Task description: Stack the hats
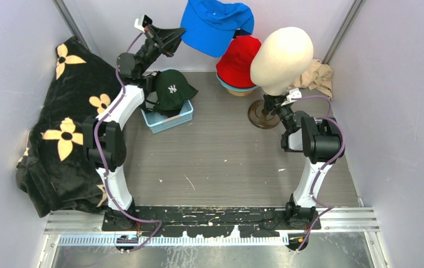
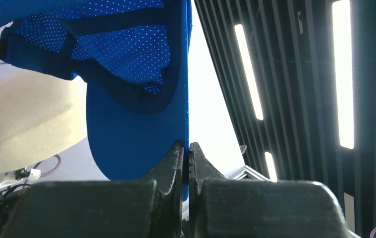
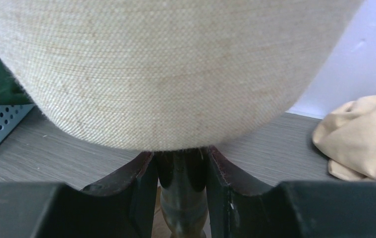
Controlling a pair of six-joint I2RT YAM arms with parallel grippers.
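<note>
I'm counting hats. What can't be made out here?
Under the red hat: top view, only a teal rim and an orange rim show; the red hat hides the rest.
Basket contents: top view, green cap covers them.
Blue cap crown: left wrist view, top edge cuts it above the left claw.
Stand base: right wrist view, hidden below the gripping right claw.

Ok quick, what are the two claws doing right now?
Left claw: closed on the blue cap, pinching its brim.
Right claw: closed around the wooden post under the cream head form.
</note>
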